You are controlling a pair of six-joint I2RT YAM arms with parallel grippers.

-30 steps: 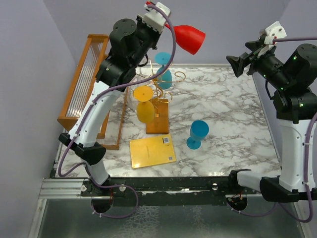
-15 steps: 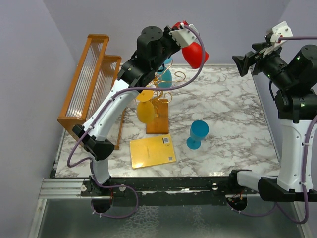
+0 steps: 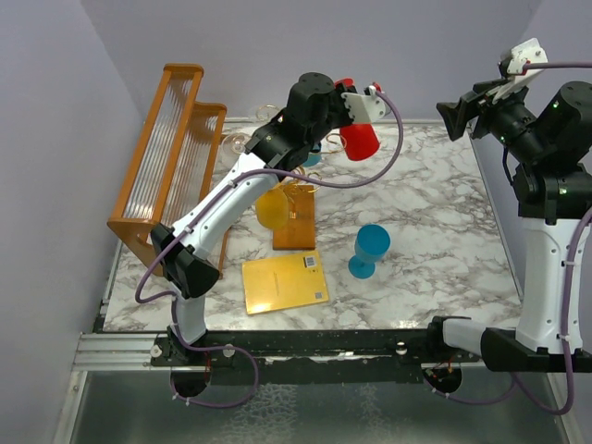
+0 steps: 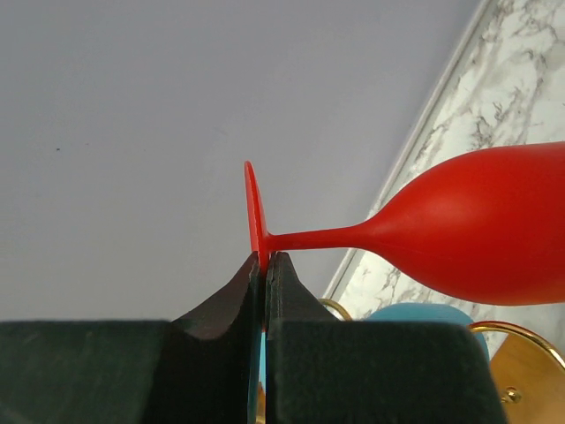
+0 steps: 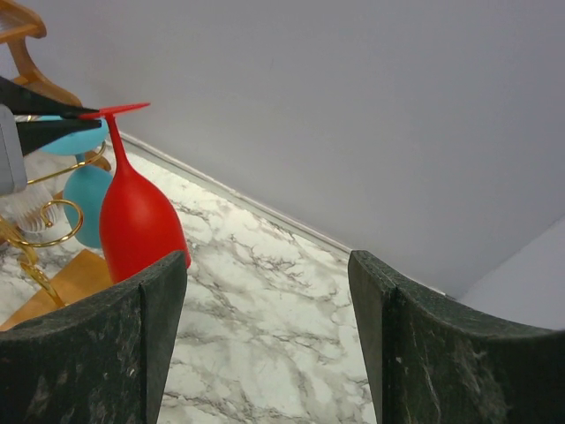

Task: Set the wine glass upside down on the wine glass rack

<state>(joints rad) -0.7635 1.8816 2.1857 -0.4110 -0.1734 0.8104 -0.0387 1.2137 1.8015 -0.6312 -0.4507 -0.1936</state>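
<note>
Wine glass [image 3: 359, 141]: solid red, bowl, stem and foot alike.
Wine glass rack [image 3: 298, 227]: gold wire, brown wooden base. It carries one teal glass [image 5: 84, 199] and one amber-yellow glass [image 3: 271, 209].
Standing glass [image 3: 370, 248], 4 o'clock of the rack: blue.
Flat card [image 3: 285, 282], 6 o'clock of the rack: yellow.
Table [image 3: 435, 213]: white marble, grey veining.
Wooden frame [image 3: 166, 148], 9 o'clock of the rack: orange-brown, clear rods.
Walls [image 3: 416, 46]: pale lavender-grey.
Arms [image 3: 546, 268]: black and white.
Cables [image 3: 564, 69]: purple.

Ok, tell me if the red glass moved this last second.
Yes. Held by the left end effector, the red glass came down from past the back edge of the table to over it, beside the wine glass rack.
</note>
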